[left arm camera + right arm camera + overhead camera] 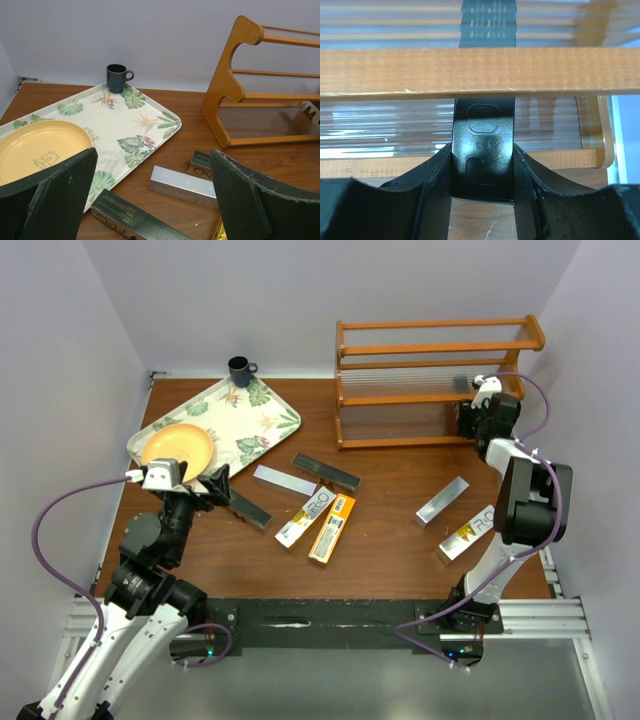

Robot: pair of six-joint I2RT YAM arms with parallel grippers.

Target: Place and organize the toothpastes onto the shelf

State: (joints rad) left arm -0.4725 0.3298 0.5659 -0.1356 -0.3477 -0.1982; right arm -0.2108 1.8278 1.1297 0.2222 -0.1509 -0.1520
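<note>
Your right pincer (482, 172) is clamped on a long black cardboard toothpaste box (482, 127), whose far end passes behind a rail of the orange-brown wooden shelf (470, 72) just ahead of it: placing is in hand, so next confirm it seats, then part the jaws.

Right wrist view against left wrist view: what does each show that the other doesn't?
Only right wrist: the black toothpaste clamped in the right pincer, passing behind a rail of the shelf. Only left wrist: the leaf tray, yellow plate, dark mug, a loose silver toothpaste and the open left pincer. Both: the shelf.
</note>
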